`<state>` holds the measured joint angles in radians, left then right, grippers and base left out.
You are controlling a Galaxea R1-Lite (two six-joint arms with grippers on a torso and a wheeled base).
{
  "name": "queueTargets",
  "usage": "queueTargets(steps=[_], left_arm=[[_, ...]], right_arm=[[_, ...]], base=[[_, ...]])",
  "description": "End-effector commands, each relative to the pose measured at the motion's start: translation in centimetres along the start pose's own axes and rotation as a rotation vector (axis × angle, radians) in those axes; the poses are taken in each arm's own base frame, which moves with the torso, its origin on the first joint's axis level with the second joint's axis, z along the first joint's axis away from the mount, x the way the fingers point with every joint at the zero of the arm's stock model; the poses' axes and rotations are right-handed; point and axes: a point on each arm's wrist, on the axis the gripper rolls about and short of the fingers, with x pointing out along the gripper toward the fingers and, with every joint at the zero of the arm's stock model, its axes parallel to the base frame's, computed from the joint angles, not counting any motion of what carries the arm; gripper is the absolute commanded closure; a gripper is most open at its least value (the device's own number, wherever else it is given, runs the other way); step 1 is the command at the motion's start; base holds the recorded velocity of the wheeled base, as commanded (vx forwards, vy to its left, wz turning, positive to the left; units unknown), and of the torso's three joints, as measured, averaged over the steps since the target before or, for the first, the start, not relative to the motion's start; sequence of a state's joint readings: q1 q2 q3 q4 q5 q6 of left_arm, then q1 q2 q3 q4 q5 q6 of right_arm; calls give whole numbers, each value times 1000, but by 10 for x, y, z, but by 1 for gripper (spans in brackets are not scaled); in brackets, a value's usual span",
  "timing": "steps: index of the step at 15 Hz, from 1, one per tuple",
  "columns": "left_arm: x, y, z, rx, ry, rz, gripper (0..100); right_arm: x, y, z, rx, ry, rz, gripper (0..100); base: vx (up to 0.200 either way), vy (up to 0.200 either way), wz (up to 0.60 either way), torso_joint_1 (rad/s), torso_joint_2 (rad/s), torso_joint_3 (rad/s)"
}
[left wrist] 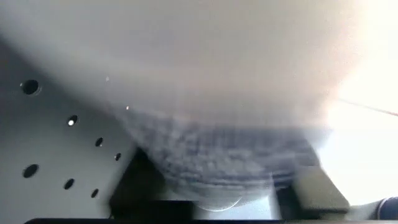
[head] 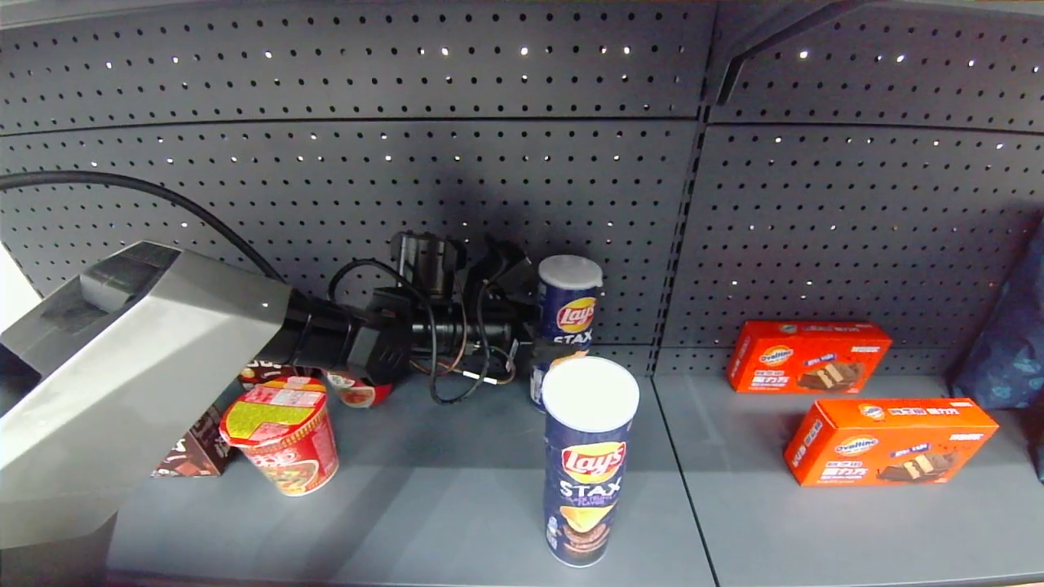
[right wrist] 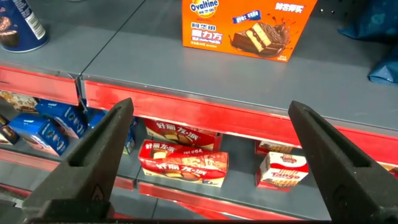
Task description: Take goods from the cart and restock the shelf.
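We saw the L gripper [head: 534, 324] deep at the back of the shelf [head: 457, 497], its fingers [left wrist: 320, 190] loosely on either side of the rear chip can [head: 568, 314]. That can stood upright, just in front of the pegboard wall [head: 408, 179]. In the L wrist view its body sat v. close btwn the two fingers.

The front chip can [head: 589, 473] stood upright near the shelf's front edge, directly before the rear one & apart from the gripper. To the robot's left of it was a red noodle cup [head: 281, 444], upright, w/ a dark brown box [head: 192, 452] just beside it, partly behind the arm.

In the next bay to the right lay two orange boxes, the far box [head: 807, 356] and the near box [head: 889, 440], well apart from the cans. A blue bag [head: 1007, 342] sat at the far right.

The R gripper [right wrist: 211, 106] hung w/ fingers wide apart, nothing btwn them, in front of the shelf's red price rail [right wrist: 261, 121]. Below it a lower shelf [right wrist: 242, 180] held a red-and-white box [right wrist: 183, 165] and blue packs [right wrist: 50, 127].
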<state>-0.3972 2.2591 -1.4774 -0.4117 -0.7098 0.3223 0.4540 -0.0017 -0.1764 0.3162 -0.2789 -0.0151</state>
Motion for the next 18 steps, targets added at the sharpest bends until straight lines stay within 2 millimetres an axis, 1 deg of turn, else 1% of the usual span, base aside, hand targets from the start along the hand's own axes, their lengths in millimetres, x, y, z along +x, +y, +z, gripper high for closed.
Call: queueTargets(steps=[1, 3, 4, 5, 6, 7, 8, 9, 10, 11, 13, 14, 15, 16, 17, 18], left_arm=[[0, 0, 0, 0, 0, 1, 0], [-3, -1, 2, 7, 1, 7, 0], [-11, -5, 9, 29, -1, 24, 0], [-22, -9, 13, 43, 11, 54, 0], [-38, -20, 18, 50, 24, 86, 0], [-47, -26, 18, 48, 36, 98, 0], [-60, -36, 21, 53, 51, 127, 0], [-83, -50, 25, 66, 60, 220, 0], [-91, -57, 26, 72, 57, 243, 0], [-113, -74, 26, 77, 51, 275, 0], [-133, -91, 28, 75, 56, 302, 0], [-156, -111, 29, 69, 62, 358, 0], [-164, -119, 28, 63, 67, 379, 0], [-181, -136, 22, 52, 79, 398, 0], [-186, -142, 19, 48, 88, 404, 0], [-190, -149, 9, 38, 120, 437, 0]], right_arm=[[0, 0, 0, -1, 1, 0, 0], [0, 0, 0, 1, 1, 1, 0], [0, 0, 1, 5, -3, 4, 0], [-2, -1, 6, 12, -33, 16, 0], [-3, -2, 24, 21, -67, 31, 0], [-1, -2, 37, 24, -66, 43, 0], [5, 0, 54, 28, -63, 71, 0], [24, 7, 74, 18, -43, 137, 0], [33, 10, 82, 14, -42, 158, 0], [60, 21, 102, 6, -30, 178, 0], [86, 30, 119, 6, -10, 169, 0], [117, 41, 135, 0, 23, 152, 0], [129, 46, 138, -6, 48, 138, 0], [148, 60, 135, -10, 113, 136, 0], [153, 68, 131, -16, 144, 148, 0], [159, 84, 119, -44, 213, 183, 0]], base=[[0, 0, 0, 0, 0, 0], [0, 0, 0, 0, 0, 0], [0, 0, 0, 0, 0, 0], [0, 0, 0, 0, 0, 0], [0, 0, 0, 0, 0, 0], [0, 0, 0, 0, 0, 0], [0, 0, 0, 0, 0, 0], [0, 0, 0, 0, 0, 0], [0, 0, 0, 0, 0, 0], [0, 0, 0, 0, 0, 0], [0, 0, 0, 0, 0, 0], [0, 0, 0, 0, 0, 0], [0, 0, 0, 0, 0, 0], [0, 0, 0, 0, 0, 0], [0, 0, 0, 0, 0, 0], [0, 0, 0, 0, 0, 0]])
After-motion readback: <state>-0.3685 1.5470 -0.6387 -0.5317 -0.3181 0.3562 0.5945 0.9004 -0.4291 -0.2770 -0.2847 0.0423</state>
